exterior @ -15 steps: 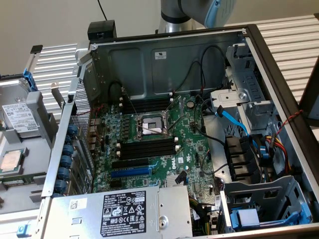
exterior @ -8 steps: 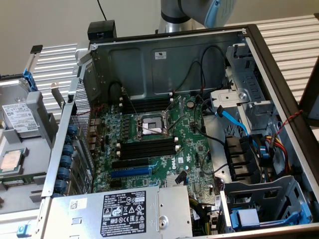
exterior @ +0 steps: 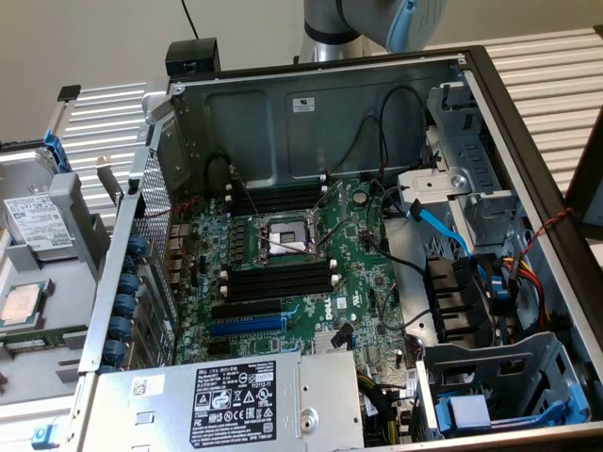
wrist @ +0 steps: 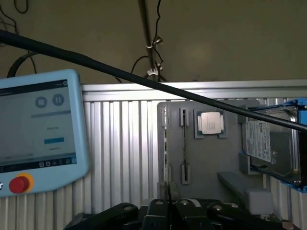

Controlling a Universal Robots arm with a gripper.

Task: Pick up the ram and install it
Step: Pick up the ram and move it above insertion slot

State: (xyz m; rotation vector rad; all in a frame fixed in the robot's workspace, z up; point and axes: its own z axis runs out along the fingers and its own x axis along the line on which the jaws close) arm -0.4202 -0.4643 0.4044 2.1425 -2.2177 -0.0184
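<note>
A thin dark stick point(wrist: 183, 143) stands on edge between two grey clips on a grey tray point(wrist: 211, 167); it looks like the ram seen edge-on. My gripper point(wrist: 169, 210) is in the wrist view, its black fingers shut on another thin dark stick, well short of the tray. In the exterior view the arm point(exterior: 363, 24) hangs above the back wall of the open computer case point(exterior: 311, 104). On the green motherboard point(exterior: 363, 273) two banks of black slots point(exterior: 280, 198) point(exterior: 280, 281) with white end clips hold no stick.
The tray also carries a CPU point(wrist: 210, 122) and a hard drive point(wrist: 268, 143) in a blue frame. A teach pendant point(wrist: 38, 129) lies beside it, and a black cable point(wrist: 144, 79) crosses the wrist view. Inside the case are a CPU socket point(exterior: 287, 237), loose cables and a power supply point(exterior: 236, 400).
</note>
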